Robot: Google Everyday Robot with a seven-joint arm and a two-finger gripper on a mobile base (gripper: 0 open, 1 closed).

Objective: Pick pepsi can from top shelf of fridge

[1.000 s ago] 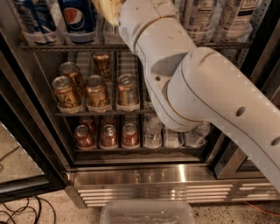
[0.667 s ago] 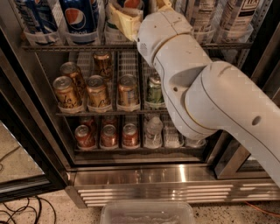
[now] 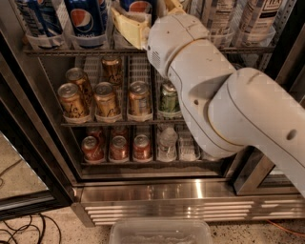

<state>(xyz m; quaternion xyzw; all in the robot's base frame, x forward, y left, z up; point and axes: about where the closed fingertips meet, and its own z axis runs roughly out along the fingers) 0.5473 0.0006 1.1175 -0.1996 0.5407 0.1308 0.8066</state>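
hand [image 3: 148,14]: at the top shelf [image 3: 62,50], top edge of view, around the pepsi can [image 3: 139,5]
grip: can't tell if it's clamped or loose
pepsi can: upright on the top shelf, mostly cropped, only the globe shows
spare pepsi [image 3: 87,19]: same shelf, just left of the hand
arm [image 3: 228,95]: covers the right half of the fridge [image 3: 190,190]
lower racks: gold cans [image 3: 106,99], then red cans [image 3: 118,147]

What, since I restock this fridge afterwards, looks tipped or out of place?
No gold can on the middle rack leans sideways; they all stand upright. Nothing looks spilled. The gripper is up at the top shelf, at a pepsi can.
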